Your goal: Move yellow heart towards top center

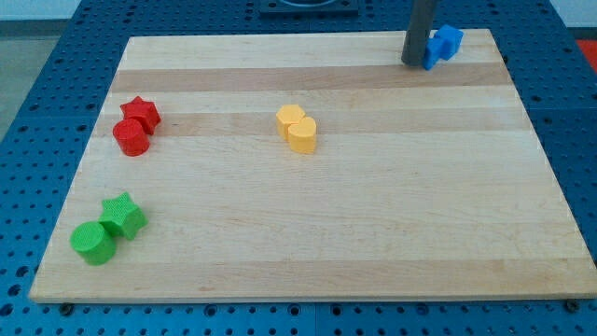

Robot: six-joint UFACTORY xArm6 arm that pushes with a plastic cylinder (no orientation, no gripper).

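Note:
The yellow heart (298, 129) lies on the wooden board (373, 215), a little left of the middle and in the upper half. My tip (413, 63) is at the view's top right, touching the left side of a blue block (444, 45). The tip is far to the right of and above the yellow heart, well apart from it.
A red star (142, 112) and a red cylinder (131, 138) sit together at the left. A green star (123, 215) and a green cylinder (92, 244) sit together at the bottom left. The board's edges border a blue pegboard.

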